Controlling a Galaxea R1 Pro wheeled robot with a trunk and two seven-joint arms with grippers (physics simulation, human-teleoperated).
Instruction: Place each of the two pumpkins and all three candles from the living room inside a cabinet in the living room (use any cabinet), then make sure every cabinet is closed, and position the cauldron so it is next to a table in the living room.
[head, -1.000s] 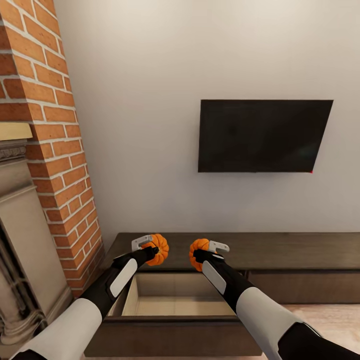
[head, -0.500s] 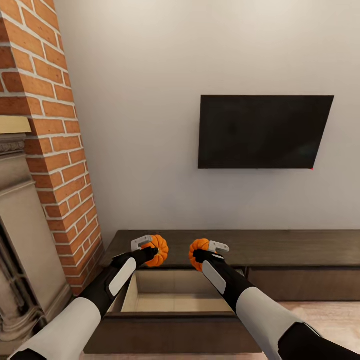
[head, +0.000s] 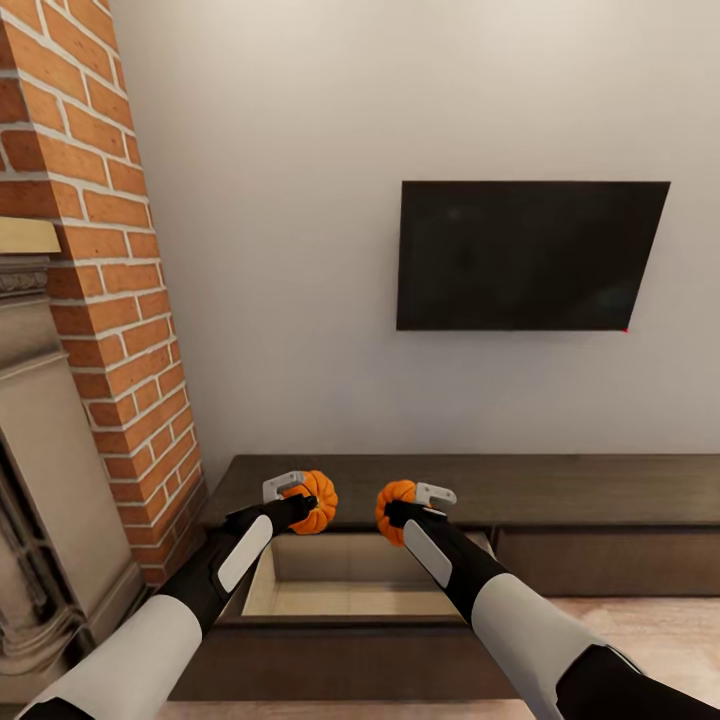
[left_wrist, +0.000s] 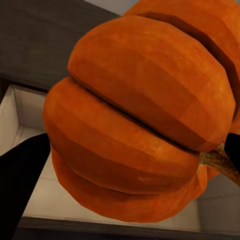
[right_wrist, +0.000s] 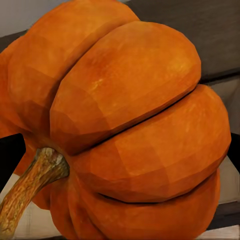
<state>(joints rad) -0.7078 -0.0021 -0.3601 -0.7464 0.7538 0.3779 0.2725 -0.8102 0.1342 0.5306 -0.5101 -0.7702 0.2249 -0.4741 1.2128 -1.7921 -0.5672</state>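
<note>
Item 1, left gripper (head: 300, 493): I have its fingers pinched on a pumpkin (head: 315, 500), held in the air above the back edge of the open drawer (head: 350, 585). In the left wrist view that pumpkin (left_wrist: 140, 125) sits between the dark fingertips (left_wrist: 22, 185), its orange ribs plain, with the drawer's pale floor beneath it.

Item 2, right gripper (head: 412, 502): I have its fingers clamped on the second pumpkin (head: 394, 508), level with the first and a short way apart from it, also over the drawer's rear. In the right wrist view the second pumpkin (right_wrist: 125, 125) shows its brown stem (right_wrist: 27, 192) pointing to one side.

Item 3, cabinet (head: 560, 490): long, low, dark-brown unit against the white wall. Its leftmost front is pulled out toward me, giving the drawer a light wood interior. The front to its right is flush and closed.

Item 4, television (head: 528, 255): dark screen mounted on the wall above the cabinet.

Item 5, brick chimney (head: 100, 250): red brick column to the left of the cabinet, with a stone fireplace surround (head: 45, 480) beside it.
</note>
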